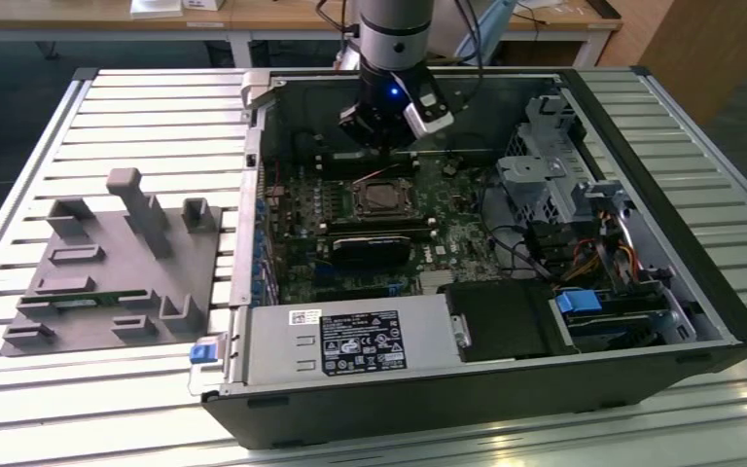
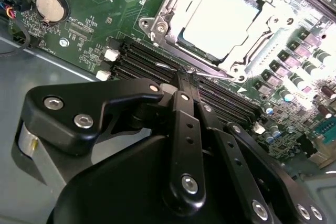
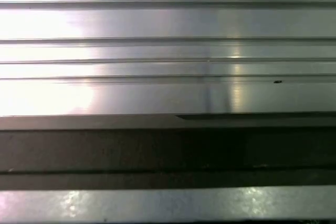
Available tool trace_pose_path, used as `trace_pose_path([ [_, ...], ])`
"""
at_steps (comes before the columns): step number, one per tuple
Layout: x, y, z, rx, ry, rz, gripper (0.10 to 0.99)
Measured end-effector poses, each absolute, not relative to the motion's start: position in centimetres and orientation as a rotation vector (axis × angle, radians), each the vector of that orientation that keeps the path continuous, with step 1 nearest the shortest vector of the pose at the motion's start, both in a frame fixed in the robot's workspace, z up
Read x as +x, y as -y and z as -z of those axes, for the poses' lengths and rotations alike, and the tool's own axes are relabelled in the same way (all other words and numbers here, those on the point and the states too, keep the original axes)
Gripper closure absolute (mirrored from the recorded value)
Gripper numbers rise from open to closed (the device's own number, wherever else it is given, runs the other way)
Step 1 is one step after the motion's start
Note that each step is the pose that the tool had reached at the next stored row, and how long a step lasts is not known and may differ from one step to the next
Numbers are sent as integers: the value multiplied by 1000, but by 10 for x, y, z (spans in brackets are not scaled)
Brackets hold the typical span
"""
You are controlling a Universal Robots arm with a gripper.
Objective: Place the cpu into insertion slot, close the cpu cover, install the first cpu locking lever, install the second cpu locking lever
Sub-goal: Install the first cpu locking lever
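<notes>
In the second wrist view the cpu (image 2: pixel 219 15), a pale square chip, lies in the insertion slot (image 2: pixel 185 43). The silver cpu cover (image 2: pixel 157 22) lies flat around it, and the chip shows through its window. A thin wire locking lever (image 2: pixel 210 74) runs along the socket's edge nearest my gripper (image 2: pixel 182 83). My black fingers look pressed together, with their tips right at that lever's hooked end. In the exterior view my gripper (image 1: pixel 381 139) hangs inside the open computer case, just behind the insertion slot (image 1: pixel 383 199).
The computer case (image 1: pixel 685 292) lies open on a slatted metal table (image 1: pixel 140 107). A grey power supply (image 1: pixel 347 342) sits at the case's front, drive cages and cables at the exterior view's right. A grey fixture (image 1: pixel 101 263) stands on the exterior view's left. Memory slots (image 2: pixel 142 61) border the socket.
</notes>
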State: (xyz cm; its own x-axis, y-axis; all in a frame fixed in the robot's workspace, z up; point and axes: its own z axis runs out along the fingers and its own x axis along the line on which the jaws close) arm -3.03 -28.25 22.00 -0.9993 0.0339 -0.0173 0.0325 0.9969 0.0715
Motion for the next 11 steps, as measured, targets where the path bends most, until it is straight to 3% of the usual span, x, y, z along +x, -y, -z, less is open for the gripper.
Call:
trace_pose_path([
  [11,-28,282,-217,69,-3120,-111,980],
])
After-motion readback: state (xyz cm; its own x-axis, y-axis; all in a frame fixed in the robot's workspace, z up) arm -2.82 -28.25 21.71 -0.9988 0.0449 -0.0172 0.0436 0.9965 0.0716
